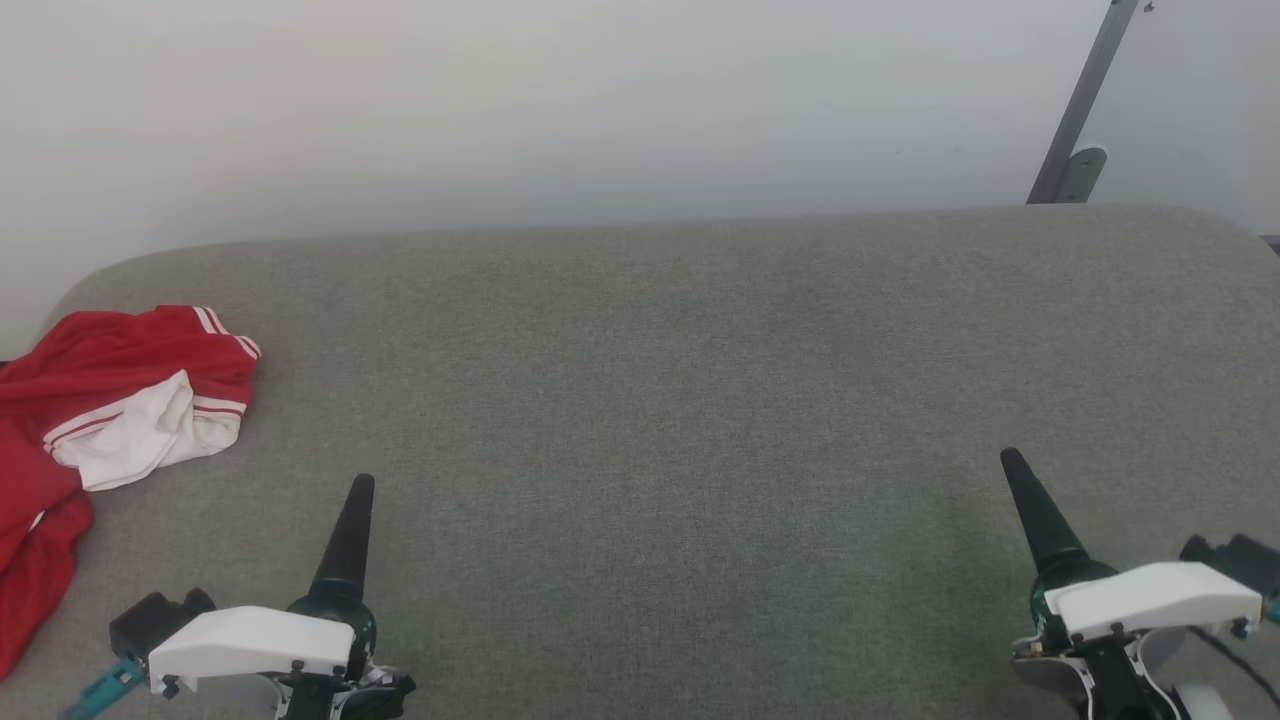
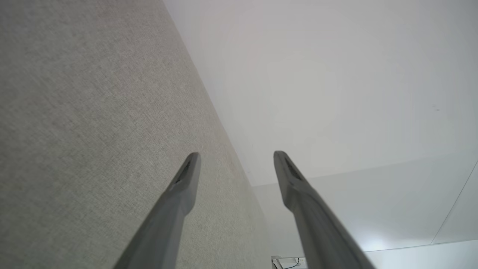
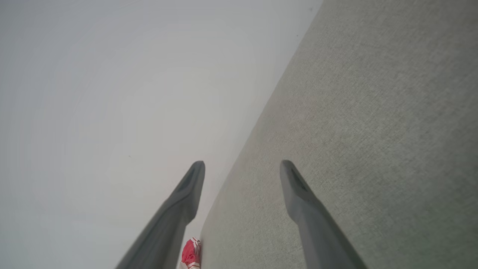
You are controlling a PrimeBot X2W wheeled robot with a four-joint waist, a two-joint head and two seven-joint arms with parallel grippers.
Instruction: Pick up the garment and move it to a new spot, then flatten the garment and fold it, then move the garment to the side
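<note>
The garment (image 1: 110,400) lies crumpled at the far left of the grey padded table (image 1: 680,400), red with a white patch and red-and-white striped trim, part of it draped over the left edge. A small piece of the garment (image 3: 191,253) shows in the right wrist view, low between the fingers. My left gripper (image 1: 350,530) hovers at the lower left, to the right of the garment and apart from it. In the left wrist view the left gripper (image 2: 236,158) stands open, with nothing between its fingers. My right gripper (image 1: 1030,510) is at the lower right, far from the garment. The right gripper (image 3: 242,167) is open and holds nothing.
A pale wall (image 1: 600,110) runs behind the table's far edge. A grey metal bar (image 1: 1080,110) leans at the back right corner. The table's corners are rounded.
</note>
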